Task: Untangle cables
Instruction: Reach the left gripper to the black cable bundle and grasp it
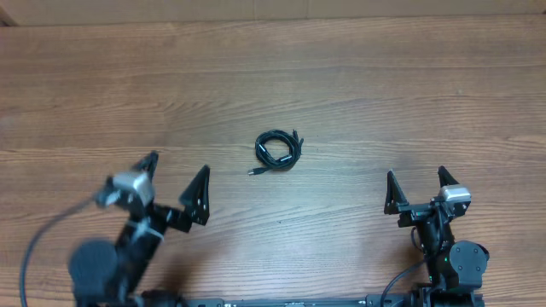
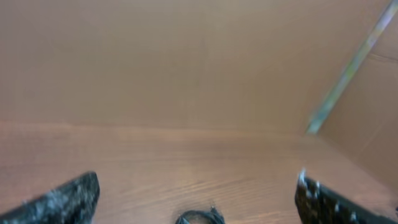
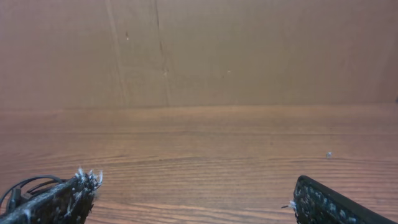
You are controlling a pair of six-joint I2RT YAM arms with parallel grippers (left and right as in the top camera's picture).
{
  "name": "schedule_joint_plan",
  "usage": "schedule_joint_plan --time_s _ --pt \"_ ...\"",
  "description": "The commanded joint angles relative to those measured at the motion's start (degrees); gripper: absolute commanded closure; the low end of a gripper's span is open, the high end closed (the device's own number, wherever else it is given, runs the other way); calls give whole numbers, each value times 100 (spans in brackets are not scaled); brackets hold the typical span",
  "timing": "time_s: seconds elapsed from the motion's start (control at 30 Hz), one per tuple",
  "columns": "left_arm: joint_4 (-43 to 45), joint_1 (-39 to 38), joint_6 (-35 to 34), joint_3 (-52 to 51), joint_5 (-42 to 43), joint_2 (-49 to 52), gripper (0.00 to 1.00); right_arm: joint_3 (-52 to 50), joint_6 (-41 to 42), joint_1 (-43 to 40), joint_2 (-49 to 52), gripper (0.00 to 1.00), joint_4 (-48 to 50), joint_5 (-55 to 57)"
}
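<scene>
Standing at the left of the wooden table (image 1: 384,85), the left gripper (image 1: 180,162) has its jaws spread wide, grasping nothing. The cables (image 1: 264,147) lie in one small coiled bundle at table centre, apart from both arms. The right gripper (image 1: 415,172) is likewise spread and empty.

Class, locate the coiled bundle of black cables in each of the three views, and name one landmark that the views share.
Overhead: the cables lie coiled near the middle of the table, just above picture centre.
Left wrist: cables at the bottom edge, centre, cut off by the frame.
Right wrist: cables in the bottom left corner, only partly visible.
Shared landmark: the wood-grain table.
</scene>
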Motion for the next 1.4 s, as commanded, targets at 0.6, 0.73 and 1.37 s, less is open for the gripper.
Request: schedule_joint_plan --time_s 0.6,0.73,1.37 --pt "-4522 -789 673 5036 1244 7261 0 -59 -26 -15 -52 0 22 79" --pt "-4328 -1394 393 5034 -225 7611 0 -59 -26 -15 -52 0 22 81" --pt "-2575 -1875 308 5034 -538 9372 61 -59 -26 -15 -52 0 22 79"
